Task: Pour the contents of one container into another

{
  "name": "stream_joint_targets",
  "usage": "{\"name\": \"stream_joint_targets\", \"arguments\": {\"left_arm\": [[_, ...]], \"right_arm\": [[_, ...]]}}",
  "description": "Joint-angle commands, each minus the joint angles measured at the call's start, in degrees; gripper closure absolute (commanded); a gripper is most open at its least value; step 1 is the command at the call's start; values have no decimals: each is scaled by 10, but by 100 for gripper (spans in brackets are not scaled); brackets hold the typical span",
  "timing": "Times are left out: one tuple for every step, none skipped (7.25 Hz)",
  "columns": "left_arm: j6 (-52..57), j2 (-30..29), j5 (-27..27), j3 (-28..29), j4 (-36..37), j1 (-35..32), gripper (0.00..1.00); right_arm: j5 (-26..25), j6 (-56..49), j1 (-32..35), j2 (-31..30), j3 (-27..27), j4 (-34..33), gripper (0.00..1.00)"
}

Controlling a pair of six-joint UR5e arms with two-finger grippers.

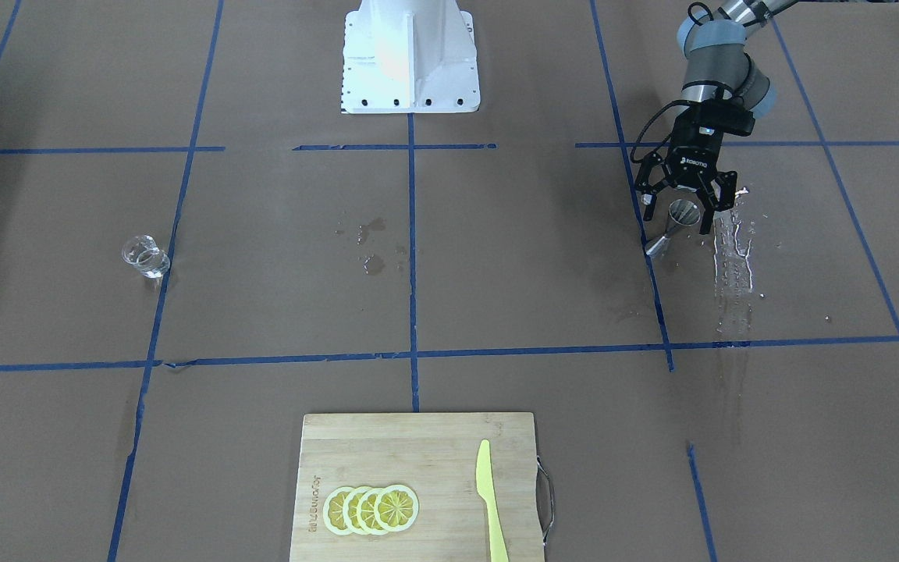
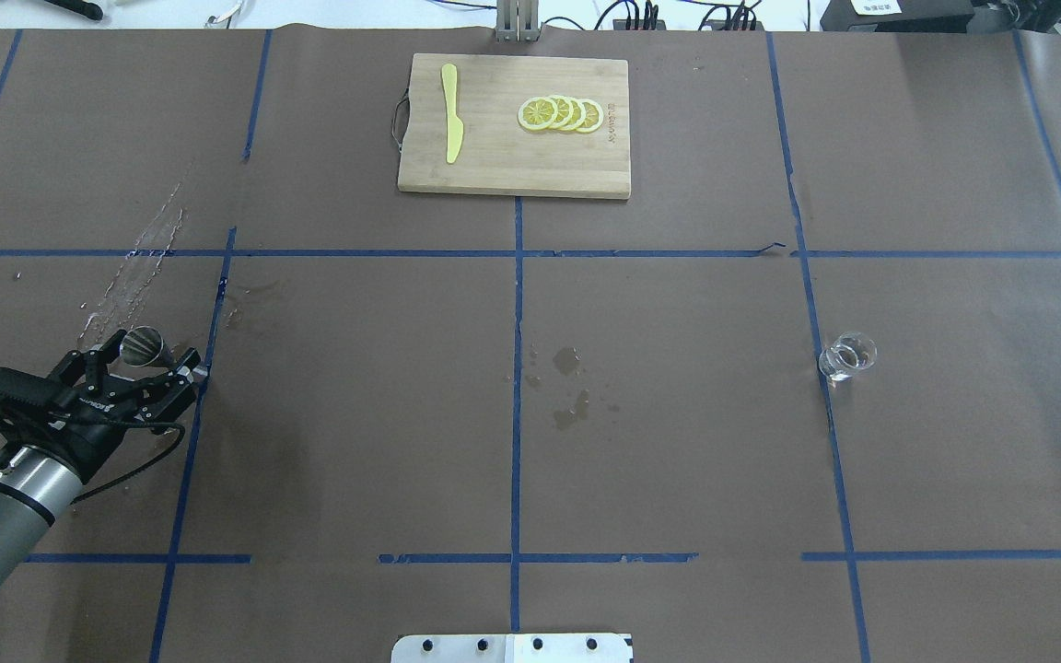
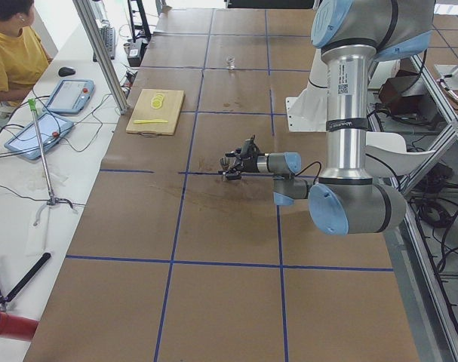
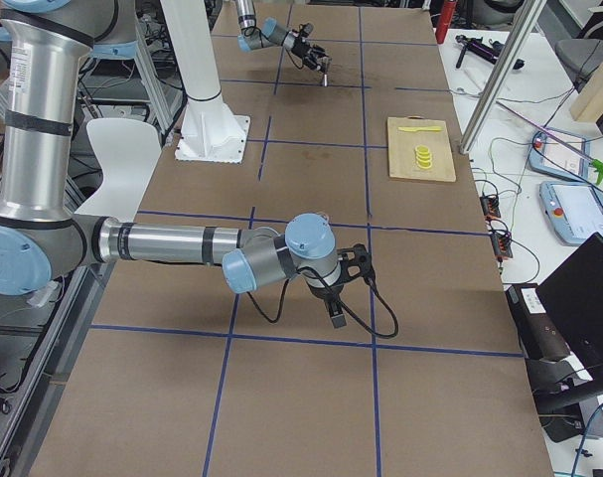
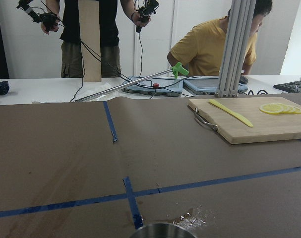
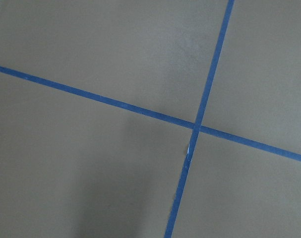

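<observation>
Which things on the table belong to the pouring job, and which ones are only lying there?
For the job: glass tumbler; steel jigger.
Only lying about: cutting board; lemon slices; yellow knife; spilled water.

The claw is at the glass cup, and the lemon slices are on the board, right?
No: the left claw is at the metal jigger, not the glass cup, as the front-facing view shows. The lemon slices are on the board.

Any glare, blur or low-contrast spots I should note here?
Front-facing view: the wet streak beside the jigger glares white; the glass barely stands out. Left wrist view: jigger rim at the bottom edge looks blurred. Right wrist view: soft shadow lower left.
</observation>
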Motion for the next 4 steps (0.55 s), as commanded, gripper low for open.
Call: {"name": "stream_joint_targets", "arguments": {"left_arm": [[0, -7, 0, 20, -1, 0, 1], [0, -15, 0, 31, -1, 0, 4], [-1, -19, 0, 33, -2, 0, 17], [-1, -19, 0, 34, -2, 0, 30]], "right_arm": [[0, 0, 0, 1, 0, 0, 0], [0, 0, 0, 1, 0, 0, 0], [0, 0, 0, 1, 0, 0, 0], [0, 0, 0, 1, 0, 0, 0]]}}
